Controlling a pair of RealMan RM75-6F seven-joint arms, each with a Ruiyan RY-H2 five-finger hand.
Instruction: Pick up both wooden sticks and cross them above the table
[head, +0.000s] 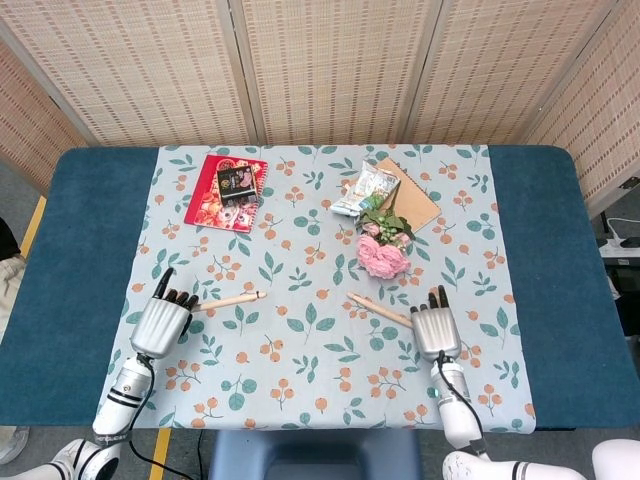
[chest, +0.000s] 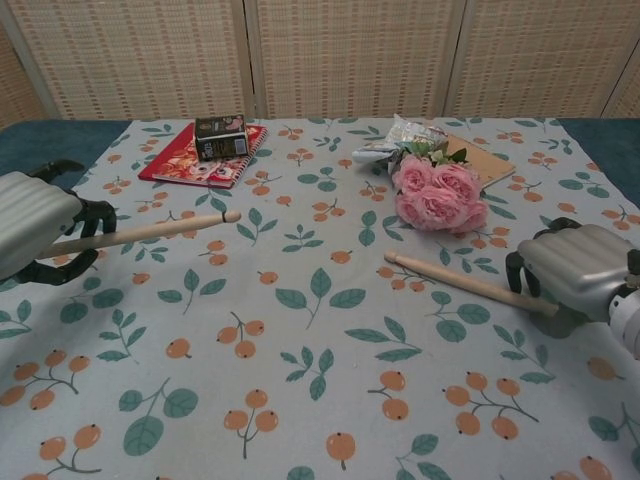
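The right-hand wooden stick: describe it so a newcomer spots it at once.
Start at the pink flowers on the patterned tablecloth. Just in front lies the stick, slanting toward the right robot hand at its far end. The other stick sits in the left robot hand.

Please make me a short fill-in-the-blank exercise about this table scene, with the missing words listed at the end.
1. The left hand grips a wooden ____.
2. The roses beside the other stick are ____ in colour.
3. The small dark box lies on top of the ____ notebook.
4. The tablecloth is printed with leaves and ____ berries.

Missing words: stick; pink; red; orange
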